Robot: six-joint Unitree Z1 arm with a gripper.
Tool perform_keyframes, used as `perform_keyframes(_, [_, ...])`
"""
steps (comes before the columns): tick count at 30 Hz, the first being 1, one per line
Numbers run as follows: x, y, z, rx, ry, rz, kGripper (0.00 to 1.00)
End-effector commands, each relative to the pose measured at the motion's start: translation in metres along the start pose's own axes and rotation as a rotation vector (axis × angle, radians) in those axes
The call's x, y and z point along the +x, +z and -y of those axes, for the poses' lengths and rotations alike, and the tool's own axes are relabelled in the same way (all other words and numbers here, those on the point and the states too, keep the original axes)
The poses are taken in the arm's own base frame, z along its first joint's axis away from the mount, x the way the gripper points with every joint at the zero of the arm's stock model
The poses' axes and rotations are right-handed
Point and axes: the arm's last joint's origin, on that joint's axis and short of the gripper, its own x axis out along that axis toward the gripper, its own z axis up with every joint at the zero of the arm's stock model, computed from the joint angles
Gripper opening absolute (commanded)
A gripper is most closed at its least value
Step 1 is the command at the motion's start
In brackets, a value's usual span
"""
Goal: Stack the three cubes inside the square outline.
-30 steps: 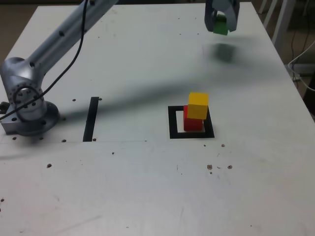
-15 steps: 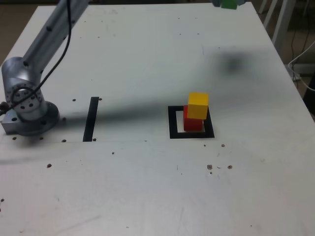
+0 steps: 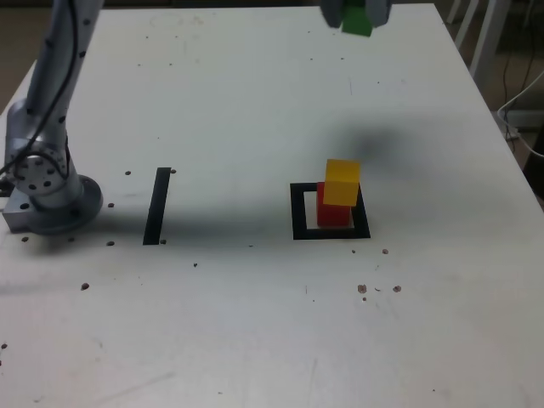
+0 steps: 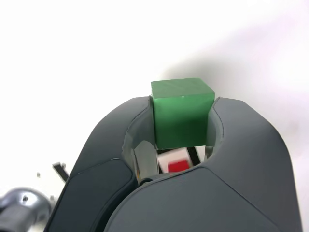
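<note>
we are finding no brand, label or writing that we can read on anything here. the nearest thing to a container is the square outline [image 3: 297,212], a flat black frame with a white centre lying on the white table [image 3: 255,323] towards the exterior view's right. inside it the red cube [image 3: 333,212] is sitting on the white centre, and the yellow cube [image 3: 342,182] is resting on top of it, shifted a little towards the exterior view's right so that it is overhanging the red one.

the gripper [image 3: 355,12] is hanging high at the far edge of the table, mostly cut off by the top of the exterior view. its fingers are closing tightly on the green cube [image 4: 182,112], which we are seeing wedged between the two dark jaws in the wrist view, its upper part sticking out past them. in the exterior view the green cube [image 3: 357,22] is showing well beyond the stack and clear of the table.

a straight black strip [image 3: 157,206] is lying on the table between the arm's base [image 3: 47,191] at the exterior view's left and the outline. small dark specks are dotting the table's near half.
</note>
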Motion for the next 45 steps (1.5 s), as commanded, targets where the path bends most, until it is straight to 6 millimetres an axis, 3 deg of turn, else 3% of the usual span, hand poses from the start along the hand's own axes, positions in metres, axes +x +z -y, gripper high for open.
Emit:
perform_keyframes(1, [-0.004, -0.005, 0.013, -0.004, -0.024, -0.018, 0.31])
perform_keyframes(13, [-0.014, -0.007, 0.071, -0.067, -0.08, -0.025, 0.31])
perform_keyframes(23, [-0.008, -0.007, 0.109, -0.134, -0.135, -0.042, 0.31])
perform_keyframes(36, [0.001, -0.001, 0.149, -0.149, -0.145, -0.023, 0.31])
perform_keyframes(45, [0.002, 0.009, 0.164, -0.157, -0.133, 0.014, 0.31])
